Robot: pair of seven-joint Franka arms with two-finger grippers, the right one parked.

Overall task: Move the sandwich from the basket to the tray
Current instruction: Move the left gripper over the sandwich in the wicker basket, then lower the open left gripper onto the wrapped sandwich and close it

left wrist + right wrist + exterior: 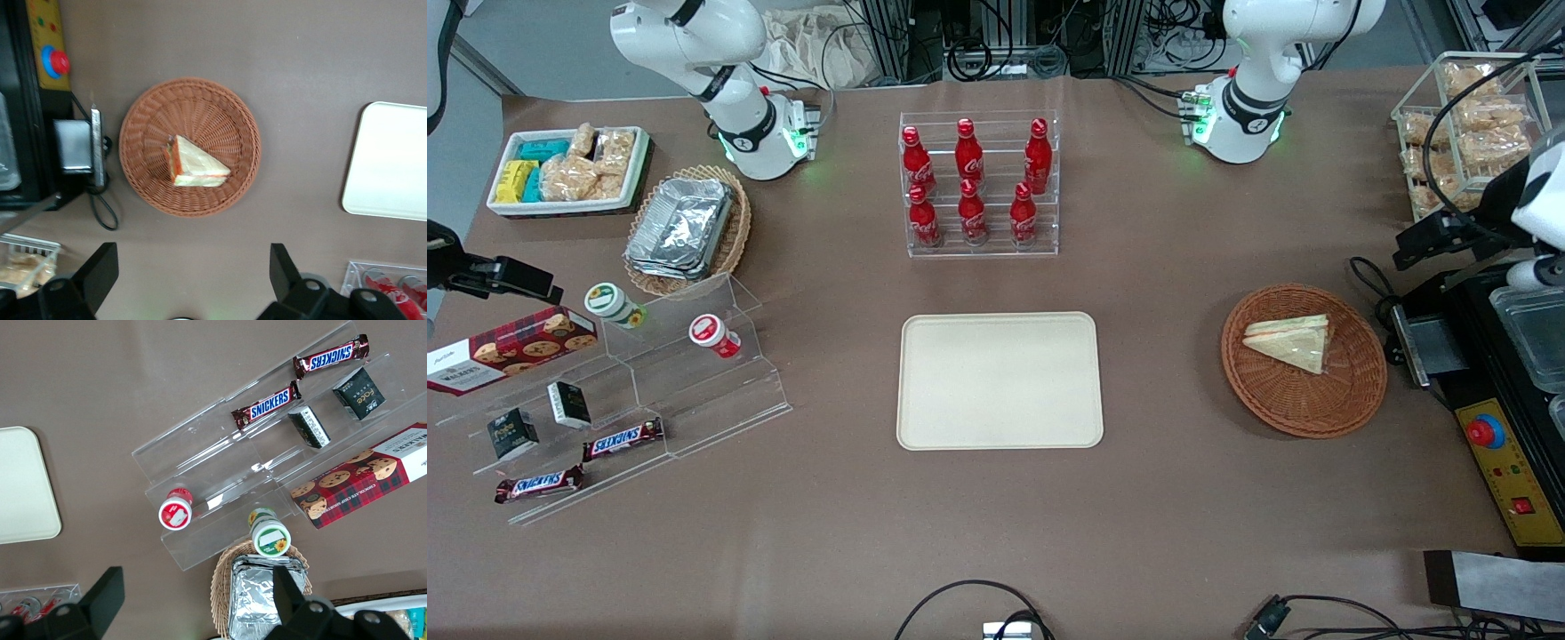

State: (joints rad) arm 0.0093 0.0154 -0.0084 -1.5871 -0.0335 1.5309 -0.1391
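The tray [1000,380] lies flat on the table, well apart from the gripper [190,270] toward the parked arm's end. The basket [141,175] sits below the gripper, which hangs well above it with its fingers [99,267] spread wide and holding nothing. The sandwich [195,163] rests in the basket, near its middle, under the spread fingers.
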